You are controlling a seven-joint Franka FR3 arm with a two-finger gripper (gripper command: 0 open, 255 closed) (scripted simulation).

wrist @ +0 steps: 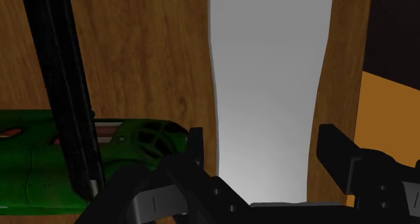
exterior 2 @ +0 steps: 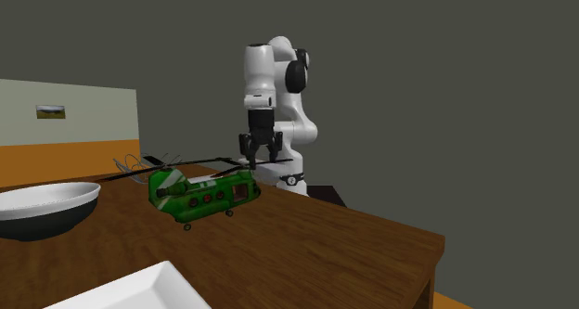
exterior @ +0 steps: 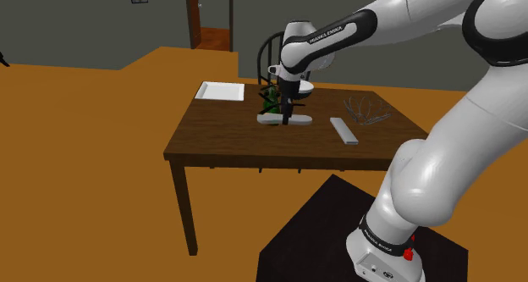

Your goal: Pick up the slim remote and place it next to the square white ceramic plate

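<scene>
FRANKA EMIKA — brand lettering, on the arm's dark band point(exterior: 335, 30)

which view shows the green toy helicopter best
The second exterior view: the whole helicopter stands side-on on the table, rotors and red windows plain. The shoulder view shows a green patch of it, partly behind the gripper. The wrist view catches part of its green body and one black rotor blade beside the gripper.

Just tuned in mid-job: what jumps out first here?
A green toy helicopter with long black rotors sits at the middle of the table. Right beside it the gripper hangs open astride a pale grey remote, not touching it. The white square plate lies at the far corner, toward the shoulder view's left.
</scene>
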